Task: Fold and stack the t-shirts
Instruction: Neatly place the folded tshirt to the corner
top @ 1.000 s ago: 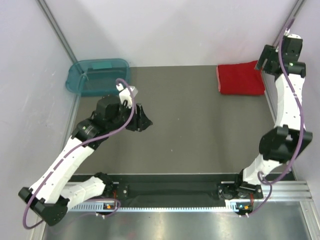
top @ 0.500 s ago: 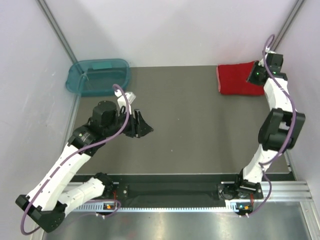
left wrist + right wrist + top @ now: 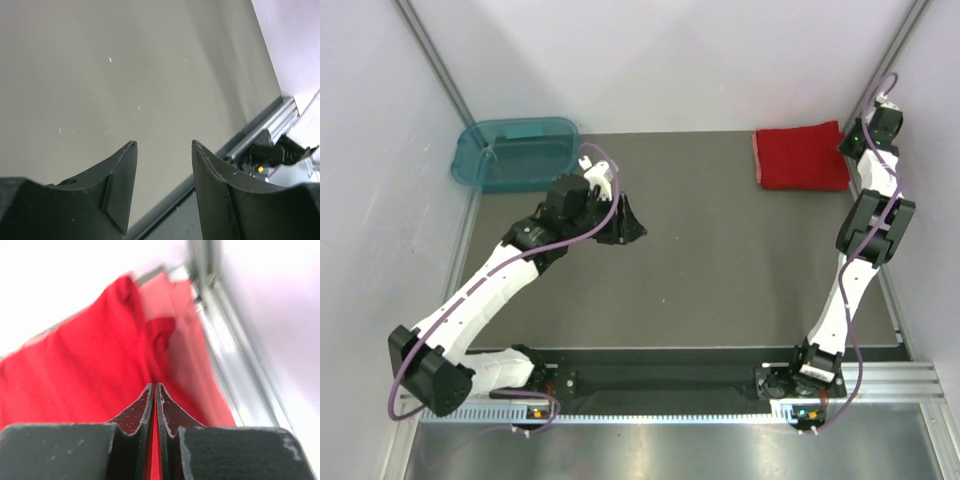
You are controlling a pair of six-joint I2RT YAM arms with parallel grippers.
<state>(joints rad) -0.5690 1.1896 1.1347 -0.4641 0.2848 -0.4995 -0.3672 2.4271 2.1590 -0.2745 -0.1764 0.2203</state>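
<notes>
Stacking step, apparently. Folded red t-shirt (image 3: 802, 157) lies at the tabletop's (image 3: 720, 270) far right corner; right claw (image 3: 155, 386) closed tight at its edge — cloth possibly pinched. Left claw (image 3: 163, 145) apart, empty. Next: verify grip, lift gently.

the dark grey table (image 3: 720, 260) carries a folded deep red t-shirt (image 3: 803, 157) right at the tips of the right gripper (image 3: 154, 386), with a lighter coral-pink t-shirt (image 3: 187, 335) showing along the edge beyond those tips. a teal plastic tub (image 3: 515, 150) sits behind the left gripper (image 3: 632, 225), near but apart from it.
</notes>
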